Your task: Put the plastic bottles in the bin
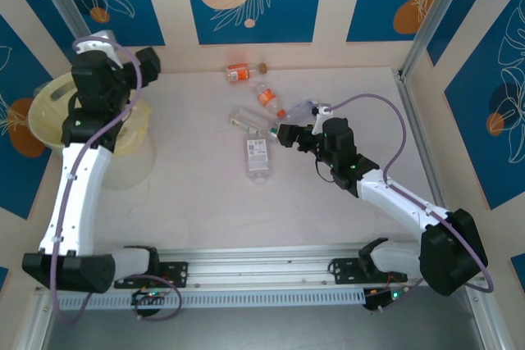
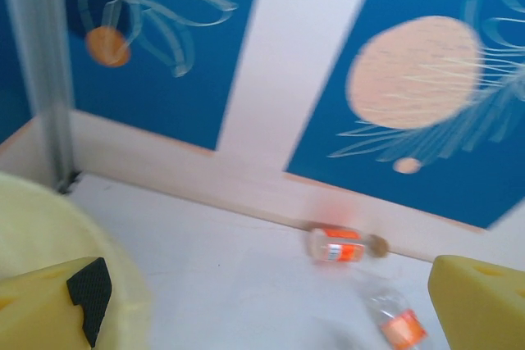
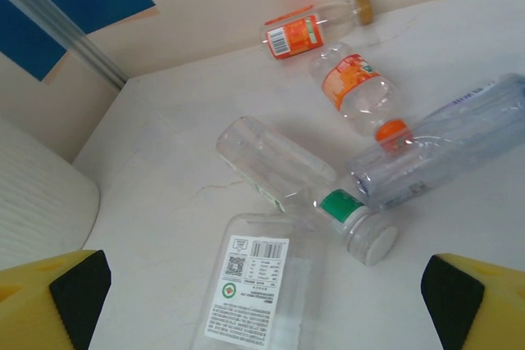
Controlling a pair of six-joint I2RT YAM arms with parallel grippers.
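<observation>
Bottles (image 1: 250,122) are what I'm clearing, and five lie loose on the desk (image 1: 189,194), none of them gripped. The right tool (image 3: 262,301) is spread wide and empty, well above the desk beside the cluster. The white-label bottle (image 3: 258,293) lies on its side well below and beyond its fingers, and the green-label bottle (image 3: 295,178) is just beyond it. The blue bottle (image 3: 443,149) lies ahead to the tool's right, the orange-cap bottle (image 3: 357,92) sits farther on, and the orange-label bottle (image 3: 299,32) is farthest, by the back wall. The left tool (image 2: 279,305) is also wide and empty, with the bin (image 2: 49,235) just beneath and beside its left finger. I can't tell what is already inside the bin. I'd judge at least these five are left to do, and the white-label one looks the handiest next pick.
</observation>
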